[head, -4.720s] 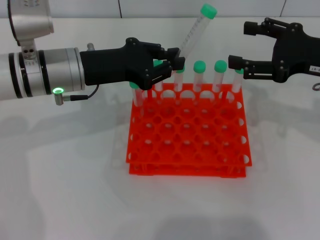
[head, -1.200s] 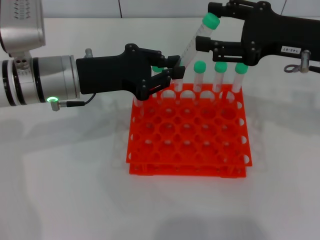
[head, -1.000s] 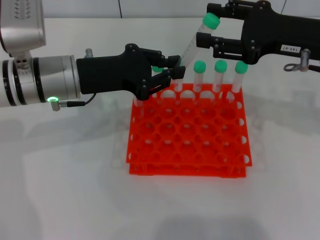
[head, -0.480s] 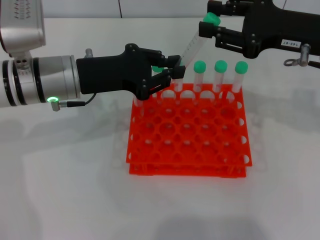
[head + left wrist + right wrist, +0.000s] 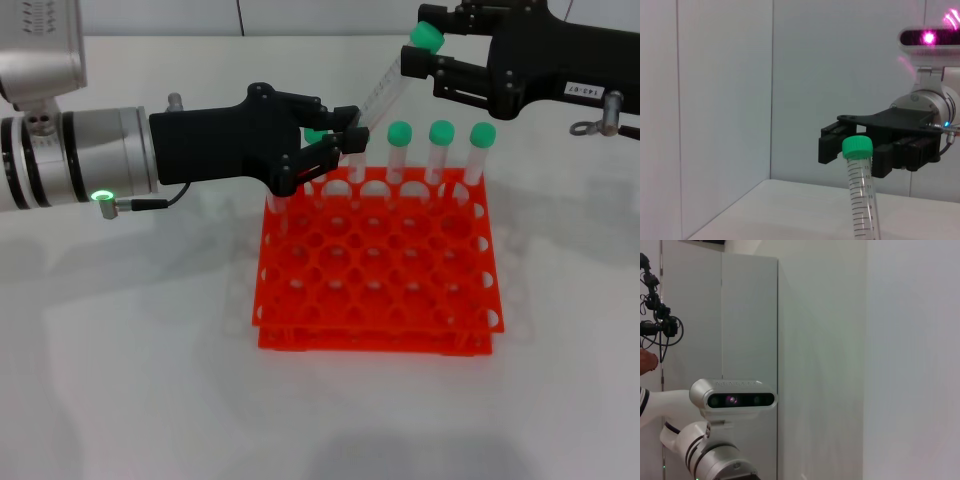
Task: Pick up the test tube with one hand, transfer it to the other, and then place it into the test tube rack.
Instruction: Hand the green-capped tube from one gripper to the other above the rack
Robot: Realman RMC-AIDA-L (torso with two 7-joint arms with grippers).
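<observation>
While your left gripper [image 5: 345,140] pinches the tube [image 5: 385,88] near its lower end, the tube leans up and away from those fingers toward your right gripper [image 5: 422,55]. That right gripper sits at the green cap, fingers spread either side of the upper tube; you cannot tell whether they touch it. Directly below the left gripper's fingertips lies the back row of the orange rack [image 5: 375,265], where more capped tubes [image 5: 437,150] stand upright, just under the right gripper.
</observation>
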